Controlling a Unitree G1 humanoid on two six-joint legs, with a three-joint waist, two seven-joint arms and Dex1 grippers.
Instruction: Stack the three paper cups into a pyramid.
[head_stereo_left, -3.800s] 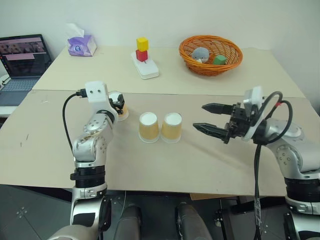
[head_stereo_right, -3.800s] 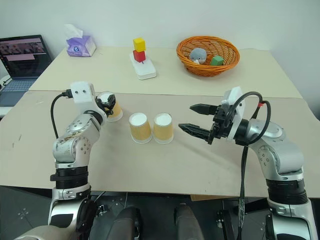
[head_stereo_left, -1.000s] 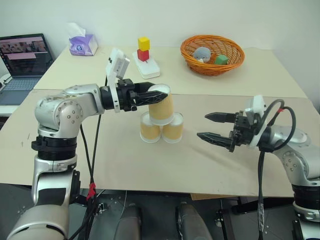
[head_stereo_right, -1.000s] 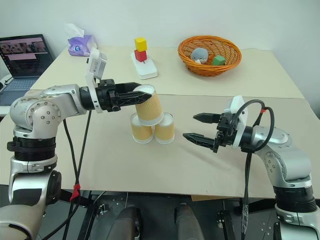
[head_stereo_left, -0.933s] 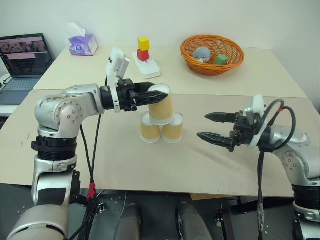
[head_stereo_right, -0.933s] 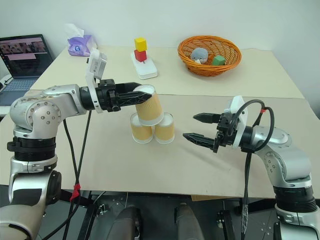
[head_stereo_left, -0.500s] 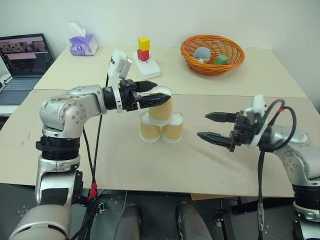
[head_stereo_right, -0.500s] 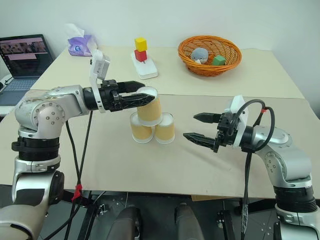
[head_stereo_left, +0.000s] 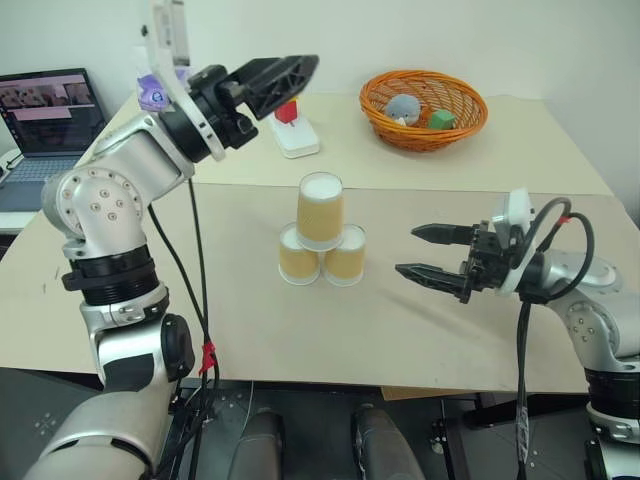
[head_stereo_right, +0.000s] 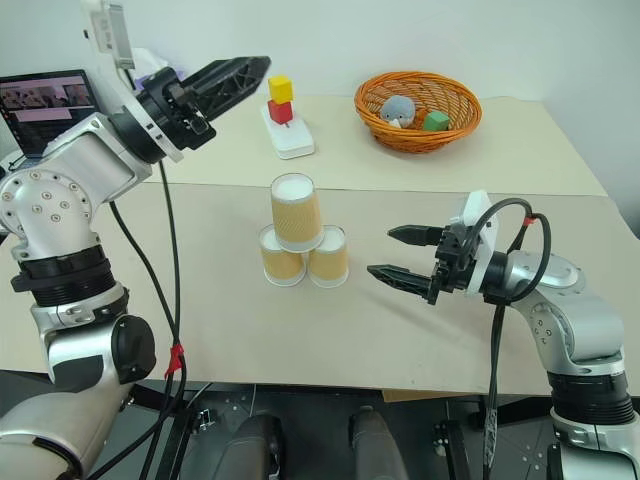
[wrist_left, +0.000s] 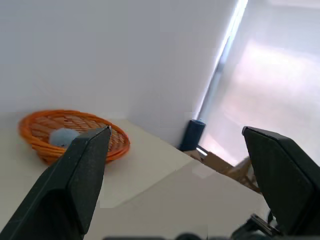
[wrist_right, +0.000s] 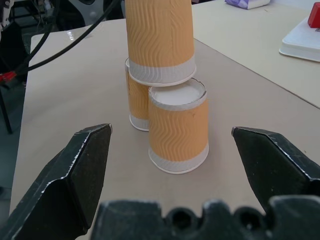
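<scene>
Beige table (head_stereo_left: 200, 300) | pyramid (head_stereo_left: 322, 232) stacked | left end effector (head_stereo_left: 290, 72) wide, empty | right end effector (head_stereo_left: 418, 252) wide, empty

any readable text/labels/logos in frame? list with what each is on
None can be read.
Laptop: screen shows a picture with blurred bands, too small to read.
Tissue box: purple with a round mark, too blurred to read.
Three paper cups: plain ribbed sides, no print.
Yellow block and red block: no markings visible.
Basket: no label.
</scene>
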